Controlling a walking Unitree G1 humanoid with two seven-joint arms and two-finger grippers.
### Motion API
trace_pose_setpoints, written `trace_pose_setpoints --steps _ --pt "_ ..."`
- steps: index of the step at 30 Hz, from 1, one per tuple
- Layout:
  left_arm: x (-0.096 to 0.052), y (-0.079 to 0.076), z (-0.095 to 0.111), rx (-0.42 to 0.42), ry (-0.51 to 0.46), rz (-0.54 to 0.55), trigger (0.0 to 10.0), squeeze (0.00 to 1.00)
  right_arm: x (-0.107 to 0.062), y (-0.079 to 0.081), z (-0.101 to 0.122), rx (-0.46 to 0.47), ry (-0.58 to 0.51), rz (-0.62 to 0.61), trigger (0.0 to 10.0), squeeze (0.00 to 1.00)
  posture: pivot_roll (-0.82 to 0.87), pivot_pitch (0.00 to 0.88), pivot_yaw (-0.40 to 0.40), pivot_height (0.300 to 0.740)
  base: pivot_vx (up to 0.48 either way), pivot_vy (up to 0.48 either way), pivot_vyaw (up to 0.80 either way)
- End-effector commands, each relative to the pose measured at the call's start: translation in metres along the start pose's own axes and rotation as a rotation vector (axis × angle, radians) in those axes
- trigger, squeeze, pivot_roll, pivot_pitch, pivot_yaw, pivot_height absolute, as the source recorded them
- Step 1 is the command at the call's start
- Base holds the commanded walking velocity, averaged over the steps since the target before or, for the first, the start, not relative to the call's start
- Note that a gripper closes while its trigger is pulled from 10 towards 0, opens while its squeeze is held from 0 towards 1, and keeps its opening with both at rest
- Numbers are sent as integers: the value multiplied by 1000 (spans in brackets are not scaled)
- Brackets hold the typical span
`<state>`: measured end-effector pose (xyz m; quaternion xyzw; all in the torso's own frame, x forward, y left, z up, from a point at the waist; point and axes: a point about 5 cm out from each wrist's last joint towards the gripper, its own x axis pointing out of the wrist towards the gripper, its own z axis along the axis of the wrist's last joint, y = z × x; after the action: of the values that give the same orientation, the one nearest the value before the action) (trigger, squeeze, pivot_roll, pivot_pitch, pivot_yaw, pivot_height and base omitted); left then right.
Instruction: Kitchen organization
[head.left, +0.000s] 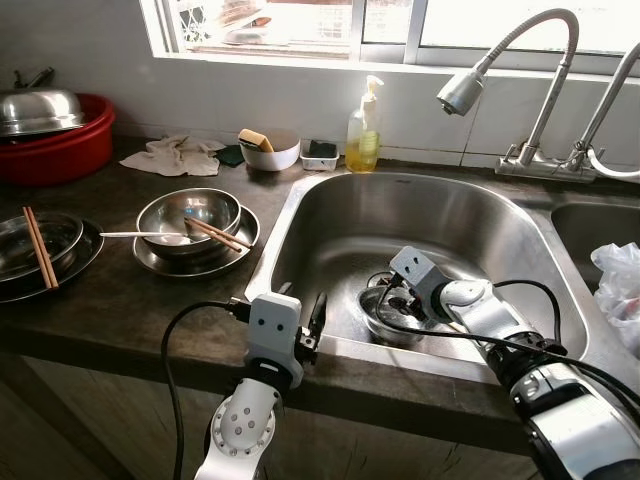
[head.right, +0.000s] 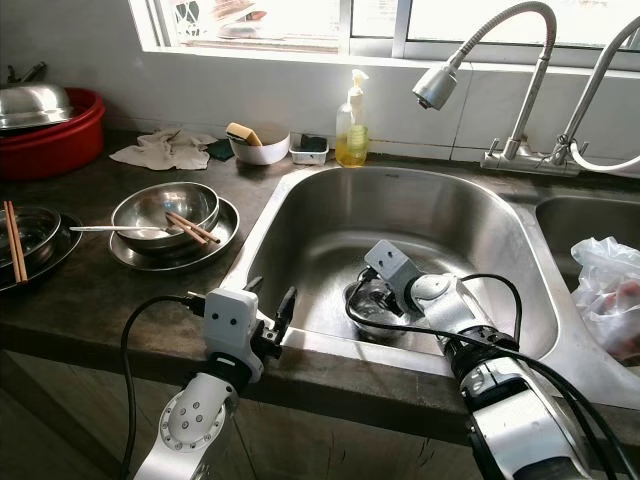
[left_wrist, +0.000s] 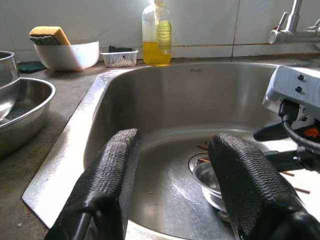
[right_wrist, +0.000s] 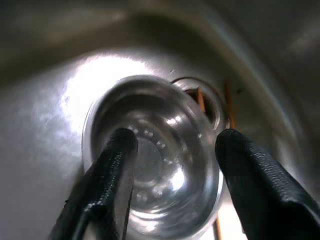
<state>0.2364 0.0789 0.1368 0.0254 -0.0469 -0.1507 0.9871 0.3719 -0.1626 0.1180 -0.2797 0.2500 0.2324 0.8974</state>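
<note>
A small steel bowl sits on the bottom of the steel sink, over the drain. Brown chopsticks lie under and beside it. My right gripper is down in the sink, open, astride the bowl's rim: one finger is over the bowl's inside, the other is outside it. My left gripper hovers at the sink's front edge, open and holding nothing, pointing towards the back of the sink.
On the counter to the left, a steel bowl holding chopsticks and a spoon stands on a plate. Further left are stacked plates with chopsticks and a red basin. A soap bottle, a sponge bowl and a faucet line the back. A plastic bag lies right.
</note>
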Motion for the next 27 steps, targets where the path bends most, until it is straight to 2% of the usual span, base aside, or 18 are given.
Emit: trace_pose_setpoints --steps 1,4,11,14,17,22,24,26,27 --pt "0 -1 2 2 -5 1 10000 0 -4 -5 7 34 -61 -45 10000 0 89 0 -53 740 0 0 0" --pt "0 0 2 3 -5 1 10000 0 -7 -4 11 73 -115 -65 10000 0 85 0 -51 740 0 0 0" --pt "1 0 2 3 -6 0 10000 0 -26 -6 35 196 -393 -174 10000 0 75 0 -42 740 0 0 0" --pt "1 1 2 4 -8 2 10000 0 -44 -5 49 309 -562 -213 10000 0 73 0 -39 740 0 0 0" --pt "0 2 4 7 -10 3 10000 0 -65 6 58 341 -710 -238 10000 0 69 0 -34 740 0 0 0" --pt "-2 4 5 9 -11 2 10000 0 -88 21 51 404 -787 -289 10000 0 65 0 -27 740 0 0 0" --pt "-3 4 5 9 -11 2 10000 0 -92 23 49 420 -799 -293 10000 0 62 0 -25 740 0 0 0" --pt "-8 4 3 8 1 -9 10000 0 -104 37 43 454 -831 -291 10000 0 58 0 -18 740 0 0 0" --pt "-8 4 3 8 1 -9 10000 0 -104 37 43 454 -831 -291 10000 0 58 0 -18 740 0 0 0"
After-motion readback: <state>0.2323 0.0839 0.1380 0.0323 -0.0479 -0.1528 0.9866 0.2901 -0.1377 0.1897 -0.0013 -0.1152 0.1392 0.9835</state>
